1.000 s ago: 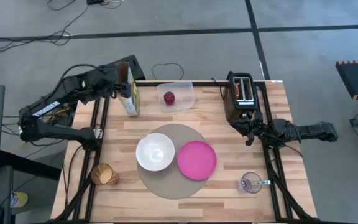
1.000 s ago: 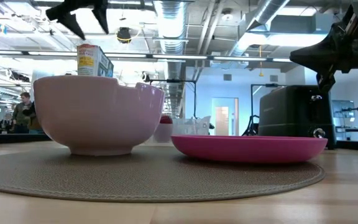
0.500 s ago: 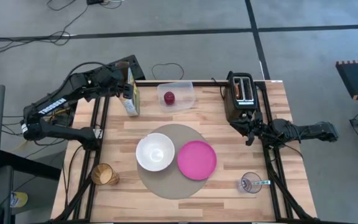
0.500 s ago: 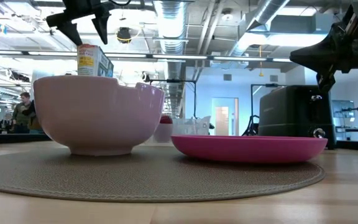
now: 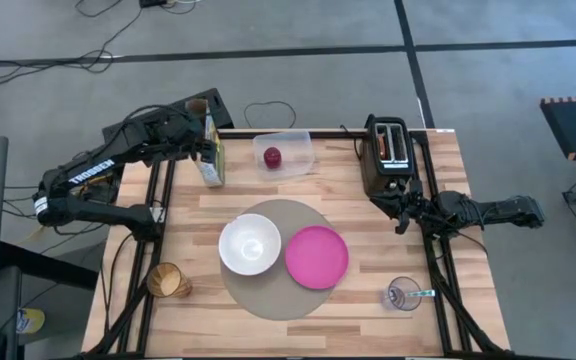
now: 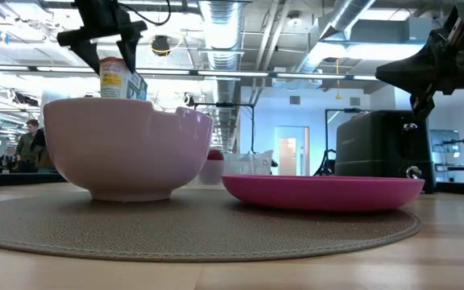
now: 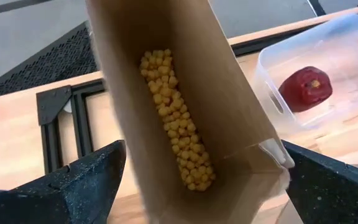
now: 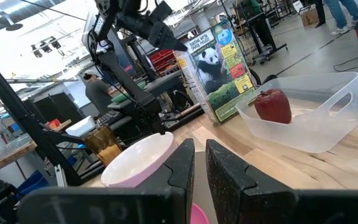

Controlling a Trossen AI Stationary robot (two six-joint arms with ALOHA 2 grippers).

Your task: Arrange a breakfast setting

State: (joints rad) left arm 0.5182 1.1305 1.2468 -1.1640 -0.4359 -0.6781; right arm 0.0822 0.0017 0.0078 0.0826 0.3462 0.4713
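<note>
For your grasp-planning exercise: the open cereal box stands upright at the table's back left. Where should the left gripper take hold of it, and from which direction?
Grip the cereal box near its open top, across its two broad faces, coming from above. It stands upright and is narrow, so the open fingers of the left gripper can straddle it, as they already do. Keep it upright, since loose cereal lies inside.

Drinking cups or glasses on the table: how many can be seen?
2. An amber cup stands near the table's front left corner, beside the mat. A clear glass with the spoon in it stands near the front right corner. None seems hidden.
</note>
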